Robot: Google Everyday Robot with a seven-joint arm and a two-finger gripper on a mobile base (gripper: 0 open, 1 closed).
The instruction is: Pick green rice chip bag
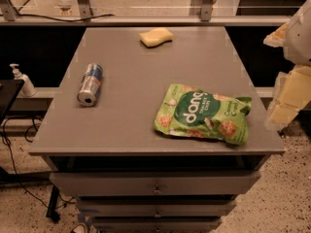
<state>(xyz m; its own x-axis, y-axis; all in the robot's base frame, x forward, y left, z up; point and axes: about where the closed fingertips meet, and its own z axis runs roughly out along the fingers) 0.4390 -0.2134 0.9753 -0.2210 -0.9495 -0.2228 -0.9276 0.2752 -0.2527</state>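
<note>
The green rice chip bag (203,113) lies flat on the front right of the grey cabinet top (146,72). It is light green with a dark green circle, white "dang" lettering and pictured chips. My gripper (285,67) hangs at the right edge of the view, just beyond the table's right side and to the right of the bag. Its pale yellow fingers (290,97) stand apart and hold nothing. It does not touch the bag.
A silver and blue can (91,84) lies on its side at the left of the top. A yellow sponge (156,37) sits at the far edge. Drawers are below the front edge. A pump bottle (23,81) stands on a ledge to the left.
</note>
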